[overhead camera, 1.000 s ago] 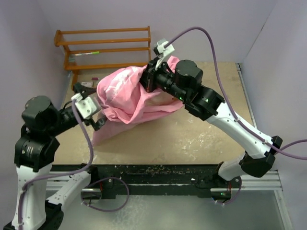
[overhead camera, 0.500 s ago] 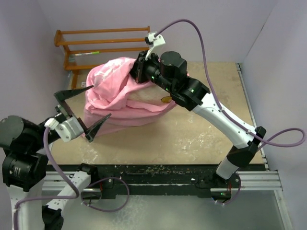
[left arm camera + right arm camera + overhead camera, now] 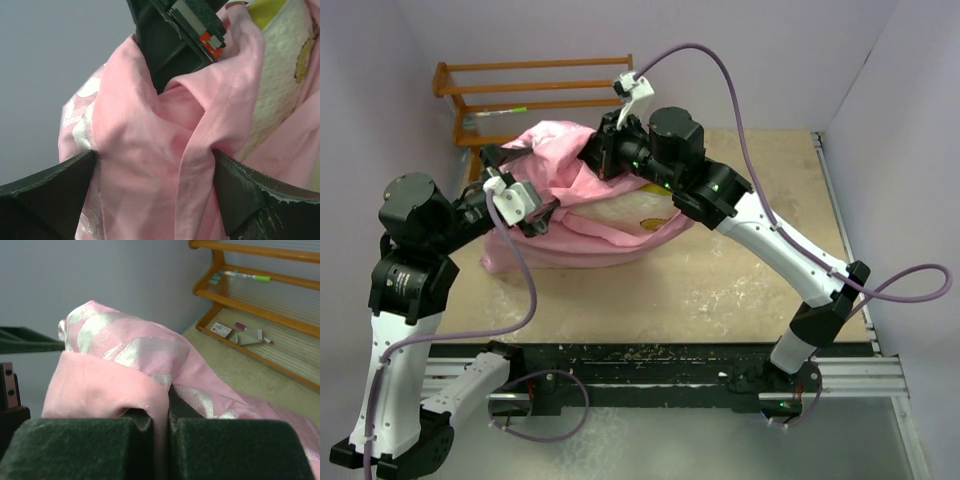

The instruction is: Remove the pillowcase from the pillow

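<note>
The pillowcase [image 3: 552, 142] hangs bunched from the right claw above the far-left part of the counter [image 3: 720, 285]. Its upper folds are lifted and its lower folds sag below them. The pillow [image 3: 625, 208] is inside it. A cream, dotted patch with yellow edging shows through the mouth of the cover on the side facing the right edge, and pink cloth hides the rest. By my reading the job is only begun: the opening has been drawn back off one end, but most of the pillow is still wrapped.

The right claw [image 3: 597, 160] is clamped on a raised fold of the cover. The right wrist view shows its fingers pressed together with pink cloth [image 3: 125, 350] pinched between them. The left claw [image 3: 542, 190] comes in from the left edge with its fingers spread wide. In the left wrist view a thick ridge of cloth [image 3: 135, 150] lies between the two fingers and nothing is pinched, and the pillow [image 3: 277, 90] shows just beyond it.

What seems to be left is a second hold on the cover or the pillow, then drawing the two fully apart. A wooden rack [image 3: 535, 100] stands past the far edge.
</note>
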Controlling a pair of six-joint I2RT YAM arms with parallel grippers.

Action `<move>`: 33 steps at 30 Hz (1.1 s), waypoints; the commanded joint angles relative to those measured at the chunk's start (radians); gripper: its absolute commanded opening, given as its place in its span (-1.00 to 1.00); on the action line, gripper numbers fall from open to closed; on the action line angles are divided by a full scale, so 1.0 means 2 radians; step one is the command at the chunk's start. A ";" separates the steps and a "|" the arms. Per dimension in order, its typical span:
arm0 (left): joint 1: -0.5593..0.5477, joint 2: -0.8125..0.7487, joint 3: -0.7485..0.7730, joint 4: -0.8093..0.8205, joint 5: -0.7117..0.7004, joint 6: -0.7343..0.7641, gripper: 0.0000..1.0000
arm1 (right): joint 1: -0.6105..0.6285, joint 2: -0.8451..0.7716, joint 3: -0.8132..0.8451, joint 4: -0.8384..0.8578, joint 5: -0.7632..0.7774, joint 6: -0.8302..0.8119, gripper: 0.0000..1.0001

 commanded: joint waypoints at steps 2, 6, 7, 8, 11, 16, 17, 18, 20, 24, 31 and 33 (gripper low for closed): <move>0.003 0.031 0.038 -0.035 0.004 0.030 0.99 | -0.001 -0.033 -0.022 0.051 -0.082 -0.008 -1.00; 0.003 0.061 0.060 -0.099 0.043 0.037 0.99 | -0.001 -0.041 -0.031 0.050 -0.119 -0.014 -1.00; 0.003 0.072 0.071 -0.131 0.053 0.035 1.00 | -0.001 -0.045 -0.037 0.052 -0.121 -0.014 -1.00; 0.003 0.084 0.082 -0.154 0.062 0.031 0.96 | -0.001 -0.051 -0.042 0.055 -0.127 -0.014 -1.00; 0.003 0.118 0.106 -0.220 0.088 0.030 0.67 | -0.001 -0.066 -0.051 0.060 -0.142 -0.018 -1.00; 0.003 0.135 0.100 -0.222 0.099 -0.016 -0.41 | -0.002 -0.094 -0.067 0.063 -0.127 -0.039 -1.00; 0.003 0.134 0.097 -0.213 0.100 -0.030 -0.60 | -0.002 -0.101 -0.072 0.064 -0.117 -0.042 -0.95; 0.003 0.133 0.095 -0.202 0.099 -0.050 -0.81 | -0.003 -0.111 -0.081 0.068 -0.107 -0.046 -0.74; 0.003 0.132 0.091 -0.176 0.086 -0.099 -1.00 | -0.005 -0.136 -0.110 0.085 -0.088 -0.058 -0.19; 0.003 0.152 0.101 -0.157 0.051 -0.182 -1.00 | -0.006 -0.211 -0.188 0.120 -0.060 -0.099 0.13; 0.004 0.182 0.136 -0.139 -0.010 -0.278 -1.00 | 0.000 -0.357 -0.345 0.133 -0.053 -0.161 0.52; 0.004 0.194 0.156 -0.140 -0.018 -0.296 -1.00 | 0.014 -0.394 -0.395 0.153 -0.059 -0.172 0.55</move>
